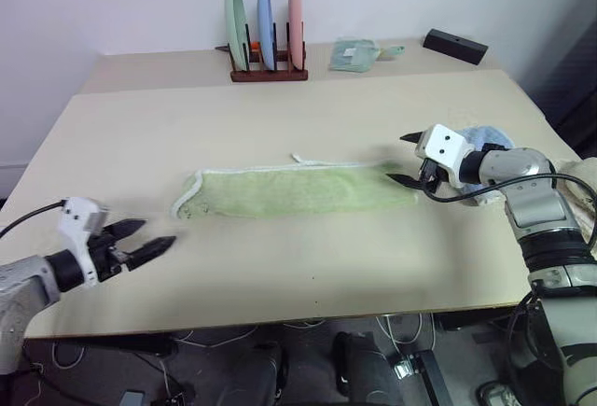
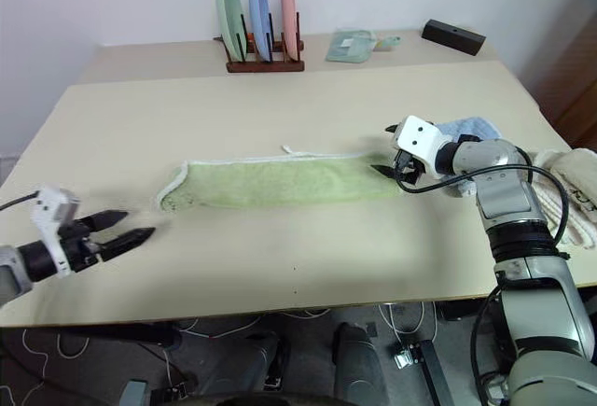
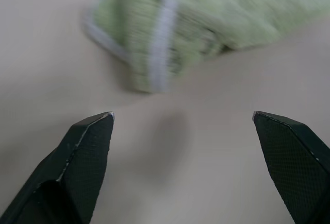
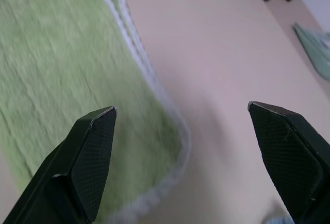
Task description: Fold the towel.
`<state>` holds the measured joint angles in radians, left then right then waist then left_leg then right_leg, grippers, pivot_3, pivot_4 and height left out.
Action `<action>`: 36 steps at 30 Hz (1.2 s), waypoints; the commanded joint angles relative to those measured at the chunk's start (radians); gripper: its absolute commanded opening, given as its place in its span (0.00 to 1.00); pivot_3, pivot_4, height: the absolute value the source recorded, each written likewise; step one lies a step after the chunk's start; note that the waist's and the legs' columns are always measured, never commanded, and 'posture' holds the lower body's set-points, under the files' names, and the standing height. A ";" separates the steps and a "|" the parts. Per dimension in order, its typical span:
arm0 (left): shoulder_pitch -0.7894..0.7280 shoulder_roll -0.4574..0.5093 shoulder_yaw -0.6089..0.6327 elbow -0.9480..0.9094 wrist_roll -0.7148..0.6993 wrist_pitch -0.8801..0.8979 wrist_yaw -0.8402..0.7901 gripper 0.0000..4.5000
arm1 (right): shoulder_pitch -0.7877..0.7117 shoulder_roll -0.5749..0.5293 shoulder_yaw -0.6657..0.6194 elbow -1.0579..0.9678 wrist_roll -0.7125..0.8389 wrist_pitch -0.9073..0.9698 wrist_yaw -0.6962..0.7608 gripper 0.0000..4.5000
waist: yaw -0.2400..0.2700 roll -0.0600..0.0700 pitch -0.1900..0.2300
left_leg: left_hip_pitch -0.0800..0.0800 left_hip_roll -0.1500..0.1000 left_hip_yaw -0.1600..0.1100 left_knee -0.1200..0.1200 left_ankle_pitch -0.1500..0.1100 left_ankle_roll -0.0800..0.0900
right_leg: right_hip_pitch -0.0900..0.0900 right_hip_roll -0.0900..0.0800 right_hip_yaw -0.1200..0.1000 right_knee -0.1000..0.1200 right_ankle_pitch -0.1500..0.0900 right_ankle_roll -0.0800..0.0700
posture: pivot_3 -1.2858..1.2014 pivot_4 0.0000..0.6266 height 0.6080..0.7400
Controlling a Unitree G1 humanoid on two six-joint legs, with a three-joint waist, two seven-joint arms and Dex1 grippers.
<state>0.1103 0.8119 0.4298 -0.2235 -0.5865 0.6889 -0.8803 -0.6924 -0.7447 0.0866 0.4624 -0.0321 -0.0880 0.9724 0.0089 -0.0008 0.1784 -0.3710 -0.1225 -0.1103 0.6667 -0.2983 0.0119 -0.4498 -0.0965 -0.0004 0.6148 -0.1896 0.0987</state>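
Towel [image 1: 294, 190] lies mid-table [image 1: 280, 121] as a long narrow green strip running left to right, white edging and small loop along its far edge. Looks like one lengthwise fold is done; judging by the shape, folding end over end is what's left. Right gripper [image 1: 411, 158] sits at the strip's right end, jaws wide, holding nothing, with the towel's corner just under its fingers. Left gripper [image 1: 151, 238] hangs off the towel's left end, near but apart, jaws wide and empty too. Neither end is gripped. Blue cloth [image 1: 483, 137] sits behind the right arm, cream cloth [image 2: 571, 191] at the table's right edge. Plate rack [image 1: 268, 70] stands far back, uninvolved.
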 commanded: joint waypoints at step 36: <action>-0.284 -0.014 -0.108 0.375 0.195 -0.285 0.073 0.68 | 0.135 0.008 -0.136 -0.359 0.223 0.426 -0.004 1.00 | -0.013 0.000 0.000 | -0.003 0.000 0.000 0.000 0.003 -0.005 | -0.004 -0.001 0.000 -0.001 0.000 0.000 | 0.52 0.24 1.00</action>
<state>-0.1648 0.8010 0.2564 0.1809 -0.3646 0.3922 -0.8469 -0.5715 -0.7334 0.0246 0.1901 0.0956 0.2371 0.9633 -0.0037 -0.0011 0.1782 -0.3740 -0.1220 -0.1108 0.6663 -0.2951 0.0066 -0.4535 -0.0970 -0.0006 0.6138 -0.1894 0.0987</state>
